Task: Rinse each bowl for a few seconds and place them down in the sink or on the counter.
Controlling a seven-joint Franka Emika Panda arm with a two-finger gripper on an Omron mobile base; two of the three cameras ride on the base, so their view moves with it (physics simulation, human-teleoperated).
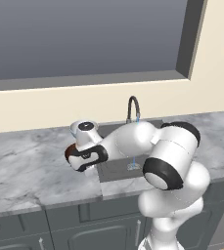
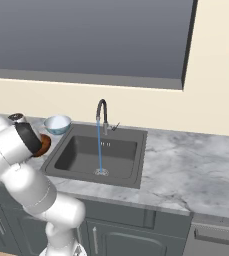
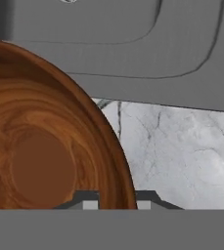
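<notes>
The gripper (image 3: 116, 199) is pinched narrow on the rim of the brown wooden bowl (image 3: 45, 146), one fingertip (image 3: 86, 200) inside the wall and the other outside, so the bowl looks held by its edge alone. It sits over the marbled counter (image 3: 182, 146) just left of the sink (image 2: 131, 172), where a sliver of brown (image 2: 45, 145) shows behind the arm's dark wrist. The pale blue bowl (image 2: 57, 124) stands on the counter at the sink's back left corner, close to the arm. The tap (image 2: 101, 112) is running, a thin stream (image 2: 100, 150) falling to the drain. To my eye the rinse of the brown bowl is the step in hand, and the worry is that edge grip: a glossy wooden wall could twist or slide between the fingers once it swings, or once water strikes one side. The arm's wrist also passes near the blue bowl and might nudge it into the basin if the swing runs wide
</notes>
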